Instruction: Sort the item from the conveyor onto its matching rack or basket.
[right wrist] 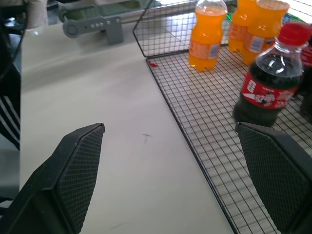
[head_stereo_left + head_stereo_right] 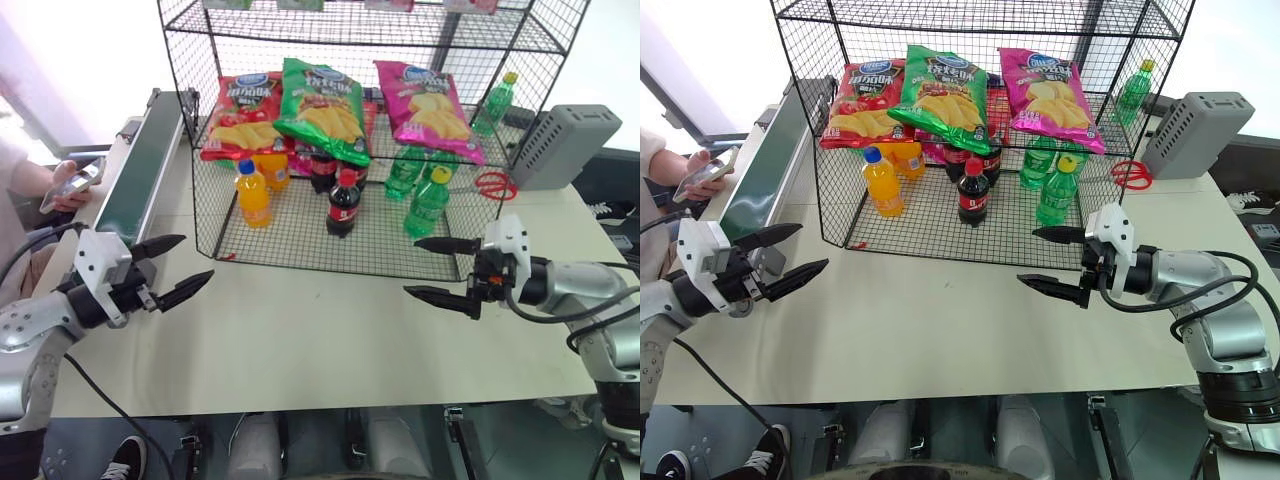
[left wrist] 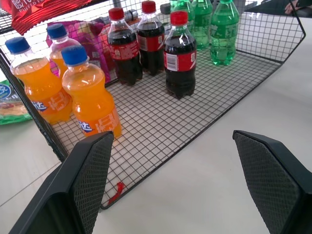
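Left gripper (image 2: 185,267), right gripper (image 2: 440,268) — wide open, empty. Glossy magenta-pink chip bag (image 2: 428,108) on black wire-grid rack (image 2: 300,232) — overhanging, likely to slide.

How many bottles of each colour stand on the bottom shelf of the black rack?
Orange soda plastic bottles with blue caps: 3
Dark cola plastic bottles with red caps: 3
Green soda plastic bottles: 3
Total: 9

The rack (image 2: 300,235) is thin black wire mesh. The pink chip bag (image 2: 428,108) is glossy foil. The counter (image 2: 330,330) looks smooth and matt. Fingertip pads (image 3: 92,170) are finely textured black plastic.
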Available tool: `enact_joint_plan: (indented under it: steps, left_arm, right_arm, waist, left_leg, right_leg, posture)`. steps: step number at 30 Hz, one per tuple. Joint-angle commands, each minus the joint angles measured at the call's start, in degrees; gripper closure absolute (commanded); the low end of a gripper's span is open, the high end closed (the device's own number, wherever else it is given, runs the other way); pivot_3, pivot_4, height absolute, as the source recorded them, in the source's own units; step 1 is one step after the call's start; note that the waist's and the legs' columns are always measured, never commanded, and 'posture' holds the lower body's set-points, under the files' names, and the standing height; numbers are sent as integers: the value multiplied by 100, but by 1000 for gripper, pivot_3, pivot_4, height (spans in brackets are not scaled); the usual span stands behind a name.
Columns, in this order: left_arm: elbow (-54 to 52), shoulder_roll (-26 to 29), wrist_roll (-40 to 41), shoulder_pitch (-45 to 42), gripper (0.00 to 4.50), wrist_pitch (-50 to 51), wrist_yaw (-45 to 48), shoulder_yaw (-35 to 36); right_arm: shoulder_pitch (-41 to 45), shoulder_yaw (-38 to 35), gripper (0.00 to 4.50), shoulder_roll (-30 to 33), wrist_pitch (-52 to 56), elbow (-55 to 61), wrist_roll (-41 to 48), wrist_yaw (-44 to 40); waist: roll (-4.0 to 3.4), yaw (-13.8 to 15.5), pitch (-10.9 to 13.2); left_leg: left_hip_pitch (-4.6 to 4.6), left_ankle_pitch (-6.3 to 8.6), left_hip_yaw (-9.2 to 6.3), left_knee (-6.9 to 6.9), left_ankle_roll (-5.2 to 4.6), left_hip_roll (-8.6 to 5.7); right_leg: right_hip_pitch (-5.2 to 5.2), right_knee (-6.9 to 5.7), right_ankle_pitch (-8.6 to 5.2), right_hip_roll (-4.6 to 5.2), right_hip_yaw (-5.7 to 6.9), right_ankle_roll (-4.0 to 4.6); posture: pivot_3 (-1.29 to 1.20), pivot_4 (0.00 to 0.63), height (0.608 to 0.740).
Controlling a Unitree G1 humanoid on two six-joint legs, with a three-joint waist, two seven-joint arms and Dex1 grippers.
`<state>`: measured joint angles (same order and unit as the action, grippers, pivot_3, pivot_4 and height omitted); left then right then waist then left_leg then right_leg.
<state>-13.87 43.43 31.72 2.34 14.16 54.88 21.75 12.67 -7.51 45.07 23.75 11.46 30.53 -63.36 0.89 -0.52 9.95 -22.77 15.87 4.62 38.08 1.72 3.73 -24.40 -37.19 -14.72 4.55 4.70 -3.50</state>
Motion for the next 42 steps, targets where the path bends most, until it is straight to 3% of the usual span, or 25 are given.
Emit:
enact_joint_plan:
  steps: [1,24,29,42]
  left_arm:
    - [-52,12,2,-51,336,-121,15,81]
    - [125,12,-41,-71,336,-292,163,10]
    - [174,10,-41,-99,336,-323,179,18]
    - [223,-8,-81,-92,336,-362,220,44]
  right_arm:
    - [161,-5,19,12,171,34,-64,263]
    - [102,49,19,-73,-228,-194,-335,257]
    - [126,8,19,-158,-401,-213,-509,455]
    - [198,128,19,-179,-276,-128,-556,546]
  waist:
    - [0,-3,0]
    - [0,-7,0]
    - [-23,-23,14]
    - [-26,91,16]
  left_leg:
    - [0,0,0,0,0,0]
    - [-2,0,-5,-1,0,0]
    - [-4,-12,-203,4,12,-67]
    - [-7,-11,-164,9,13,-66]
  right_leg:
    - [0,0,0,0,0,0]
    - [2,0,0,0,2,0]
    - [108,11,-20,69,169,-27]
    - [95,12,-23,66,145,-23]
  posture:
    - [0,150,740]
    - [0,150,740]
    - [0,150,740]
    - [0,150,740]
